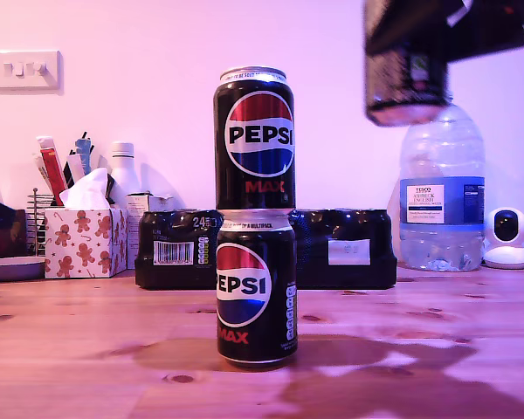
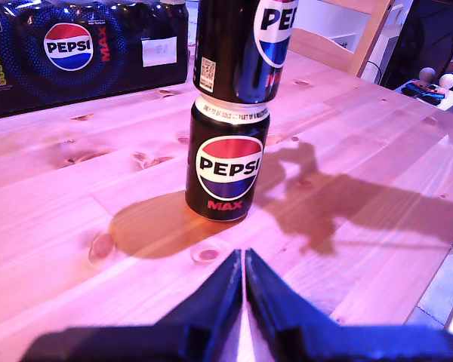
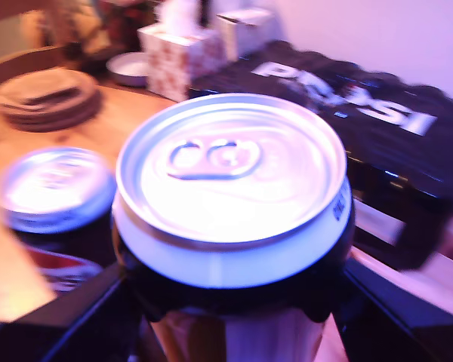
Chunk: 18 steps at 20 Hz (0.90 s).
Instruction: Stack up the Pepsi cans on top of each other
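Two Pepsi cans stand stacked on the wooden table: the lower can (image 1: 256, 288) (image 2: 228, 170) and the upper can (image 1: 254, 140) (image 2: 241, 49), both upright with logos facing the exterior camera. A third Pepsi can (image 1: 408, 83) (image 3: 230, 170) hangs in the air toward the exterior view's upper right, higher than the stack's top, with my second gripper (image 1: 410, 48) (image 3: 234, 302) shut on its sides. The second wrist view looks down on its silver lid, with the stack's top (image 3: 53, 188) beside and below it. My first gripper (image 2: 244, 279) is shut on nothing, low over the table, facing the stack.
A shrink-wrapped black multipack (image 1: 332, 249) (image 2: 75, 53) lies behind the stack. A large water bottle (image 1: 441, 196) and a small white camera (image 1: 506, 237) stand at the exterior view's right. At its left are a gingerbread tissue box (image 1: 83, 240), a plate (image 1: 13, 267) and other clutter.
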### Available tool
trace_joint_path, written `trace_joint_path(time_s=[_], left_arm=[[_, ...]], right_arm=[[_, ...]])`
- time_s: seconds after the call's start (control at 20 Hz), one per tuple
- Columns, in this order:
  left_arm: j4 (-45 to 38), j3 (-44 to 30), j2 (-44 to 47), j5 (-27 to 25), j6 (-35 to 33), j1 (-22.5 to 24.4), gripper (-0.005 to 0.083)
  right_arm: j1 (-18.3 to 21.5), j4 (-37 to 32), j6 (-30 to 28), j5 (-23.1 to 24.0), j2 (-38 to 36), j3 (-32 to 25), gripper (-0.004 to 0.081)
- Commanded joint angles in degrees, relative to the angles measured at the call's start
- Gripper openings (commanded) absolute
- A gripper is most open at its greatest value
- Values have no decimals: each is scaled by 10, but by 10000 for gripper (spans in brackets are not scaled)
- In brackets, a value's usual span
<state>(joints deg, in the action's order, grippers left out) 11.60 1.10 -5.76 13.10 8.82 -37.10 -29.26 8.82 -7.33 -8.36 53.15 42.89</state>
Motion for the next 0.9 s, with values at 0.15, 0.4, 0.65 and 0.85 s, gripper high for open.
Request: trace_joint_path(time_s=[0.15,0.4,0.65,0.85], left_arm=[[8,-10,-2,-1,1,-2,-19],[8,-10,-2,-1,1,-2,-19],[8,-10,-2,-1,1,-2,-19],[8,-10,-2,-1,1,-2,-19]], right_arm=[[-34,-12,15,-1,10,75,526],[-68,1,20,-1,38,114,526],[-97,1,26,-1,72,153,526],[-118,0,26,-1,96,173,526]])
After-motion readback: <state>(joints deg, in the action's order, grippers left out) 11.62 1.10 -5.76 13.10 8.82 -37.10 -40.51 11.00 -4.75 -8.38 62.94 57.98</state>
